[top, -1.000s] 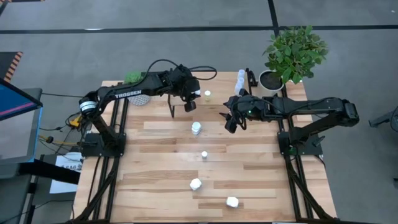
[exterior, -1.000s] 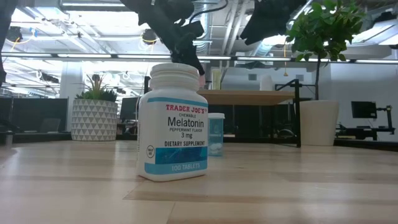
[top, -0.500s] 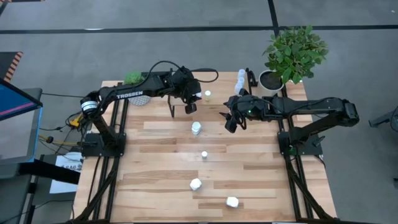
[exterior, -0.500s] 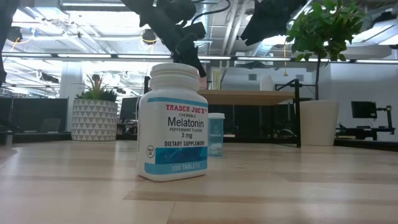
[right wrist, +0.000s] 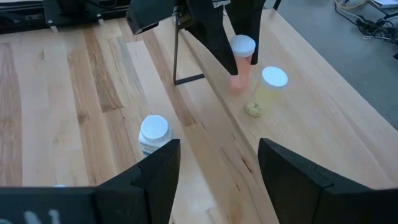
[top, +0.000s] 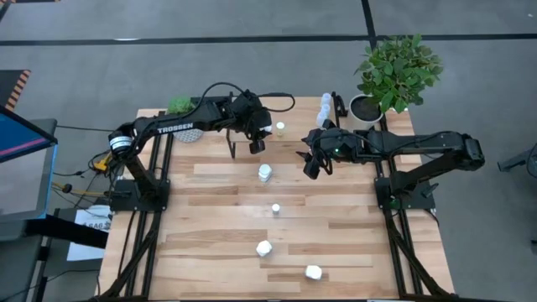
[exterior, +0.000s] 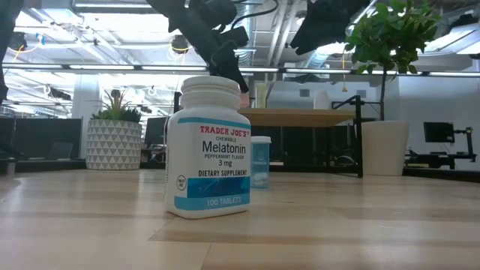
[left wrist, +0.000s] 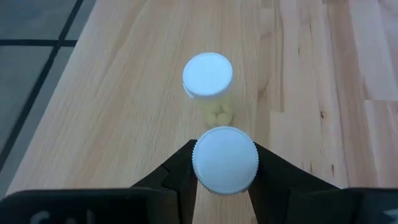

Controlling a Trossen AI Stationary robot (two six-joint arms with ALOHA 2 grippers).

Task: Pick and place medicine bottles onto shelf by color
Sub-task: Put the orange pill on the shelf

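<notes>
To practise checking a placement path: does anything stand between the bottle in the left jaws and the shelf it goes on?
Nothing visible does. The left gripper holds the orange-tinted bottle right at the shelf top. The yellowish bottle stands beside it, apart, not beneath.

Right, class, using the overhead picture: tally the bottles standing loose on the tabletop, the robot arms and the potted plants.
Bottles on the tabletop: 4
Robot arms: 2
Potted plants: 2
Total: 8
</notes>
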